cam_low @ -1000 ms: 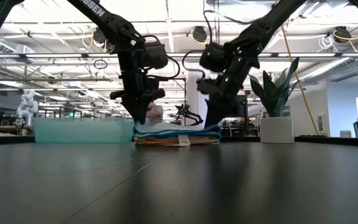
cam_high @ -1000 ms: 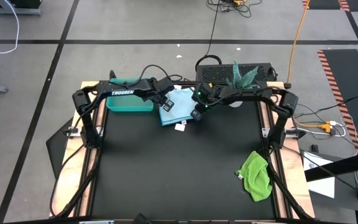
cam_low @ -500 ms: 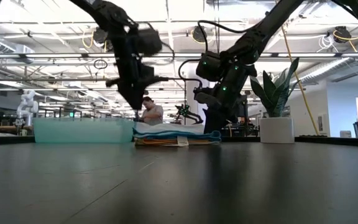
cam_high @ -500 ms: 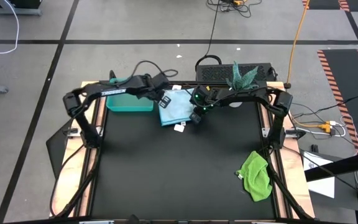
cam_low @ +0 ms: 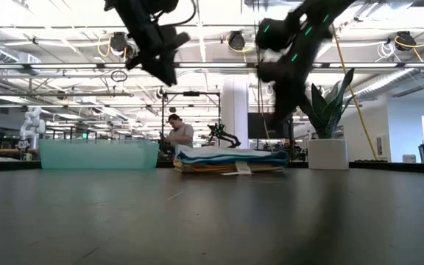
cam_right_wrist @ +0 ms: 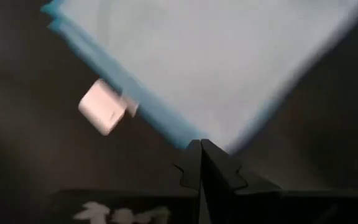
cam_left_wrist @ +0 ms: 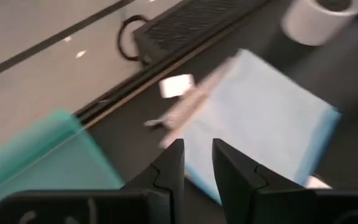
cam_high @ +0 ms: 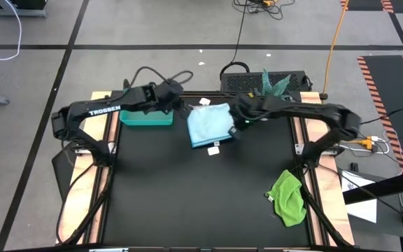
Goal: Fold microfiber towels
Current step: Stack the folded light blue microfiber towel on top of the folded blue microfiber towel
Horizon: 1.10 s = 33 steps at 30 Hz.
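Left fingers (cam_high: 180, 102): slightly parted, gripping nothing, raised by the left edge of the towel stack.
Right fingers (cam_high: 238, 124): closed, empty, raised.
Towel stack (cam_high: 210, 125): pale blue on top, between both sets of fingers, flat on the surface (cam_high: 187, 189).
Green towel (cam_high: 287, 197): crumpled, well apart from the right fingers.

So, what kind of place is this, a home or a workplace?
Most likely a large robotics lab or workshop, not a home. The low view shows a high ceiling with pipes and strip lights, a person at distant benches, and the high view shows a taped concrete floor with loose cables.
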### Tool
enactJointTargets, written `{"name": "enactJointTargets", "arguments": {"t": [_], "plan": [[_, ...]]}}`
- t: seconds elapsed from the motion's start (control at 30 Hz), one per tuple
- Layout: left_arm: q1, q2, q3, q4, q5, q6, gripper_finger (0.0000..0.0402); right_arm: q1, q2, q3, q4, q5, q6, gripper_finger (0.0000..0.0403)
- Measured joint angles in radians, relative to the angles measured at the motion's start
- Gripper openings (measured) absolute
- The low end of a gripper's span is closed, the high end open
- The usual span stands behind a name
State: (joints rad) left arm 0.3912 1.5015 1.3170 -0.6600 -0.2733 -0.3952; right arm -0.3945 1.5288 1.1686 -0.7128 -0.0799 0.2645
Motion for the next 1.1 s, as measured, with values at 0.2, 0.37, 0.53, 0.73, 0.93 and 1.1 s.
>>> {"name": "enactJointTargets", "arguments": {"t": [0.2,0.37,0.53,0.73,0.93,1.1], "plan": [[-0.1,0.004,0.0,0.098,0.001,0.056,0.0086,0.124,-0.261,0.0,-0.18,-0.002,0.255,0.0],[-0.136,0.005,0.0,0.119,-0.022,0.088,0.0086,0.275,-0.378,0.0,-0.274,0.098,0.488,0.0],[-0.142,0.015,-0.001,0.116,-0.014,0.099,0.0086,0.366,-0.361,-0.057,-0.102,0.209,0.542,0.0],[-0.18,0.054,0.001,0.121,-0.018,0.107,0.0086,0.404,-0.313,-0.145,-0.02,0.207,0.586,0.0],[-0.172,0.196,-0.002,0.198,-0.071,0.182,0.0086,0.418,-0.322,-0.181,-0.004,0.209,0.642,0.0],[-0.141,0.345,-0.002,0.285,-0.057,0.267,0.0076,0.419,-0.34,-0.182,0.025,0.213,0.635,0.0]]}}
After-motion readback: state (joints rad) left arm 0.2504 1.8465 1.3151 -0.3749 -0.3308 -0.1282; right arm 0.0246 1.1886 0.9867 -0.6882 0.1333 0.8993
